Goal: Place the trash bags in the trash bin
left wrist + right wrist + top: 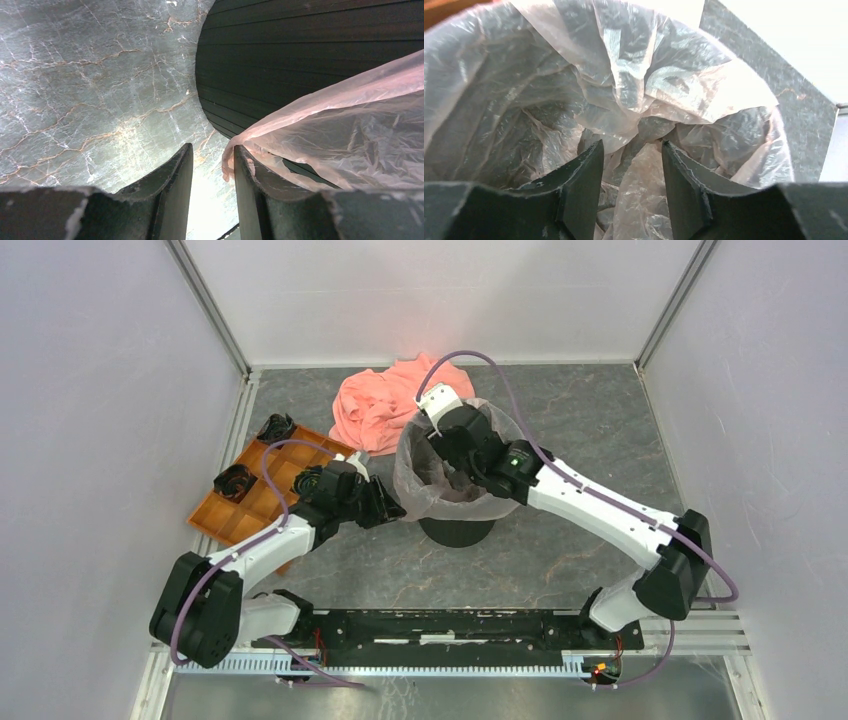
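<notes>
The trash bin (456,531) is a round black bucket at the table's middle. The pale pink trash bag (418,476) lines its inside and drapes over its rim. My right gripper (452,446) reaches down into the bin's mouth. In the right wrist view the right gripper (631,145) is open, with crumpled bag film (644,195) below and around its fingers. My left gripper (388,506) is low at the bin's left side. In the left wrist view the left gripper (212,147) is open and empty. The bag's hanging edge (350,135) brushes its right fingertip (245,160), beside the bin's ribbed wall (300,55).
A salmon-orange cloth (385,400) lies bunched behind the bin. An orange compartment tray (250,508) sits at the left with black parts (236,482) in it, under my left arm. Enclosure walls stand close on three sides.
</notes>
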`<action>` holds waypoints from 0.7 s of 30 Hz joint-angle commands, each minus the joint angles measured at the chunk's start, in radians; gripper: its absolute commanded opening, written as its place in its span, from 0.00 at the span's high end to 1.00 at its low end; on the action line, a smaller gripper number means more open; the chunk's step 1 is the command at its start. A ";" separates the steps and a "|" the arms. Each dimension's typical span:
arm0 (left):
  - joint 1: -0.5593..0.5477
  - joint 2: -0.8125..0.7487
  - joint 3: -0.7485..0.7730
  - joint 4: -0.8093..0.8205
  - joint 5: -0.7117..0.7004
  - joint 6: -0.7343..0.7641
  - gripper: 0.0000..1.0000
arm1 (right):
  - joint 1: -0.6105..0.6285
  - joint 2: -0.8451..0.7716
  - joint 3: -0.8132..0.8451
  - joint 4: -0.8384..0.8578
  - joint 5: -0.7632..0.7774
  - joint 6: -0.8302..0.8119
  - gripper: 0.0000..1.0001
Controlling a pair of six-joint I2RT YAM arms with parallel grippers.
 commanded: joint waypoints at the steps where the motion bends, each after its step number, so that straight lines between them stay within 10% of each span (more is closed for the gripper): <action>1: 0.002 -0.003 0.013 0.013 -0.017 0.045 0.57 | 0.003 -0.007 0.042 0.038 -0.026 -0.024 0.46; 21: 0.002 -0.016 0.005 0.037 -0.010 0.039 0.58 | -0.015 0.192 0.014 0.119 -0.031 0.027 0.60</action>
